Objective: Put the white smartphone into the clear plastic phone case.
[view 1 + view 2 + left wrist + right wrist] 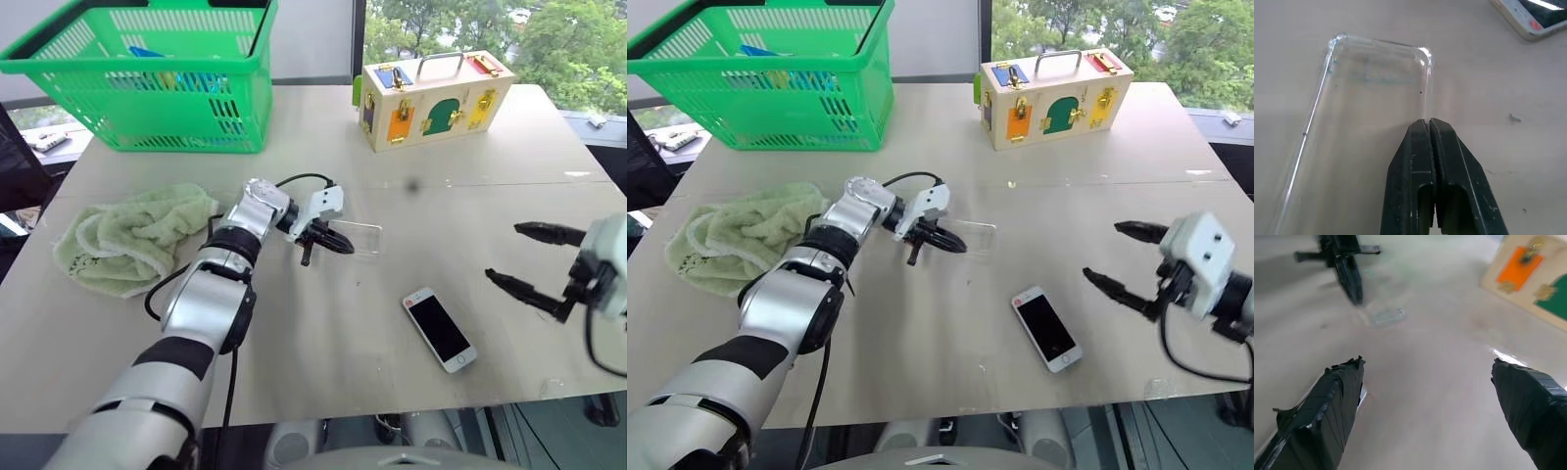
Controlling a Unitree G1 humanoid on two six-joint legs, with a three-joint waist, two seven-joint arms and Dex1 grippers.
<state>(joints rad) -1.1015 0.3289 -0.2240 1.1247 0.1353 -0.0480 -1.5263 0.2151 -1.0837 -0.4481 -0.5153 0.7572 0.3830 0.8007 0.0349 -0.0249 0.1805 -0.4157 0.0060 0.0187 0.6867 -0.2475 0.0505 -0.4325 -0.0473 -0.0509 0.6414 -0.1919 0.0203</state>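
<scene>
The clear plastic phone case (364, 238) lies flat on the table's middle, its glinting rim plain in the left wrist view (1366, 98). My left gripper (343, 243) is shut, its black fingertips (1420, 142) pinched together on the case's long side wall near a corner. The white smartphone (440, 329) lies screen up on the table, nearer the front edge and to the right of the case; one corner of it shows in the left wrist view (1535, 17). My right gripper (505, 253) hovers open to the right of the phone, nothing between its fingers (1337, 401).
A green plastic basket (147, 78) stands at the back left. A green towel (127, 240) lies crumpled beside my left arm. A wooden box with coloured doors and latches (436, 98) sits at the back right. The table's front edge (411, 406) runs just below the phone.
</scene>
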